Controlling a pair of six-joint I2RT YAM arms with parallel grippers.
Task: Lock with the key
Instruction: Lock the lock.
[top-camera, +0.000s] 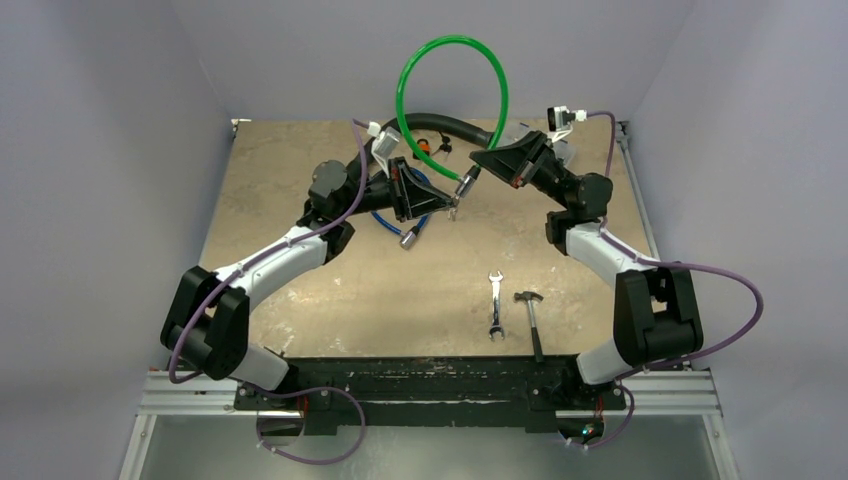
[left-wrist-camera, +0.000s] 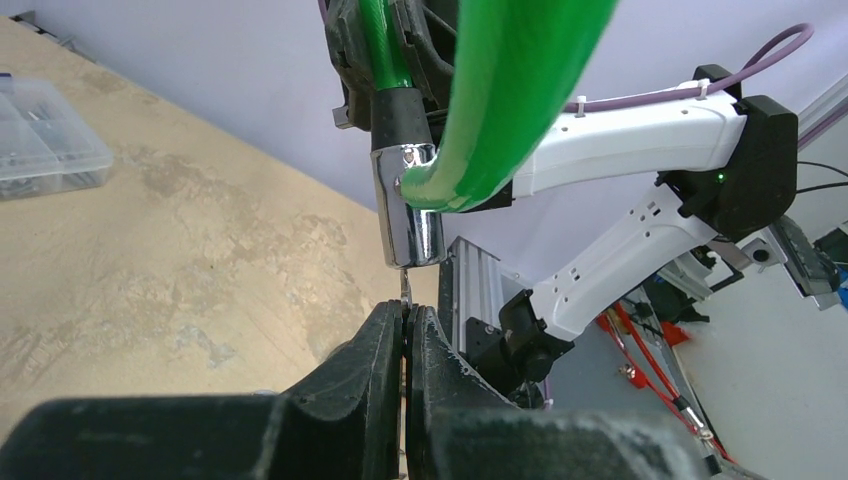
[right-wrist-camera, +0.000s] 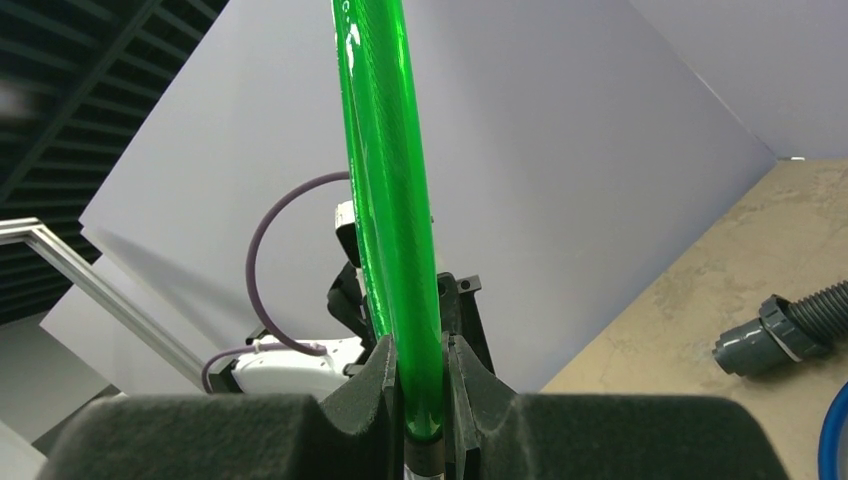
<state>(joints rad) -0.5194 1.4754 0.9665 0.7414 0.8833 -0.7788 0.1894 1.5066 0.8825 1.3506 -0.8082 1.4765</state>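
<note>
I'm clamping my left pincer (left-wrist-camera: 404, 330) on the key (left-wrist-camera: 404, 290), its tip at the chrome lock barrel (left-wrist-camera: 410, 220) above the counter (left-wrist-camera: 150, 250), w/ my right pincer (right-wrist-camera: 420, 365) gripping the green cable (right-wrist-camera: 385, 150); best approach, I judge: holding key & barrel in line, twisting slowly.

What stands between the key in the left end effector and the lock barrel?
Nothing visible. The key, pinched in the left end effector, points straight at the end of the chrome lock barrel, its tip at or just in the opening. The green cable, held by the right end effector, curves away above.
</note>
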